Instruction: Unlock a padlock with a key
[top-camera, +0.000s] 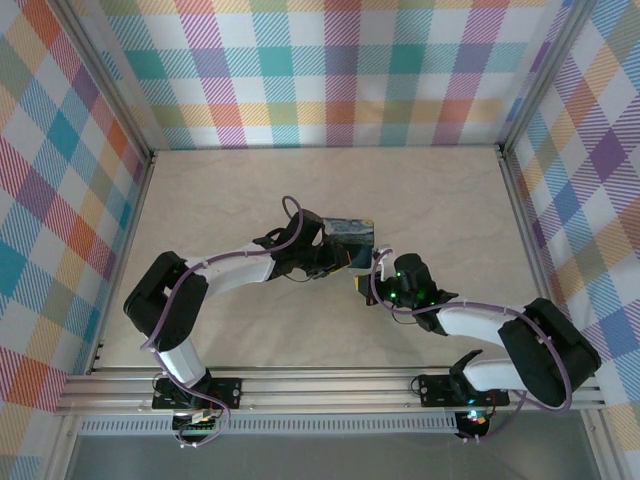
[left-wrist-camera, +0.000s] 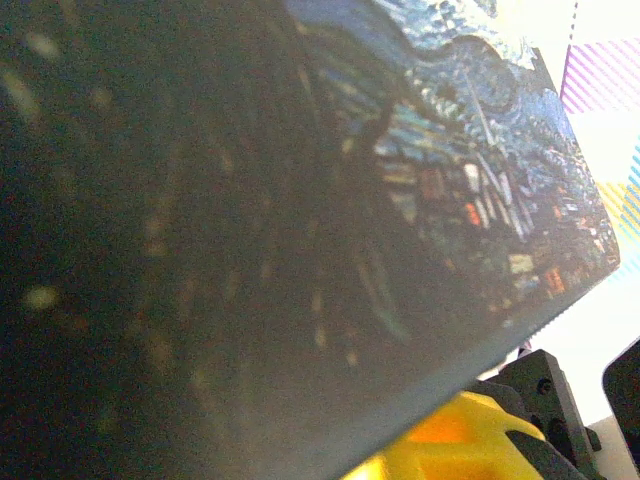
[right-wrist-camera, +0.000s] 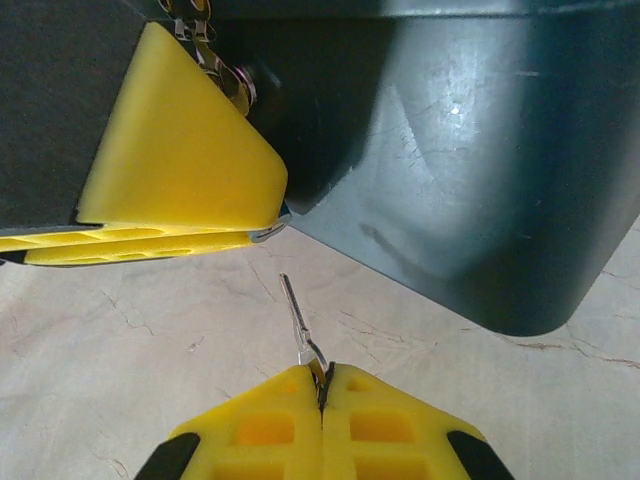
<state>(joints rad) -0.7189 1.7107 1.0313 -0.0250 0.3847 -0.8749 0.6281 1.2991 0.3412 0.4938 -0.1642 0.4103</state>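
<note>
The right fingers (right-wrist-camera: 270, 425) are clenched on a thin silvery key (right-wrist-camera: 294, 315), whose blade points far-left toward the left fingers (right-wrist-camera: 180, 150) without touching them. Those are clenched too. A metal sliver (right-wrist-camera: 268, 232) shows at their tip and a small chain (right-wrist-camera: 205, 35) above; the padlock itself cannot be made out. The dark-blue tin (right-wrist-camera: 480, 150) is held up by the left fingers above the worktop (right-wrist-camera: 150, 340)
</note>
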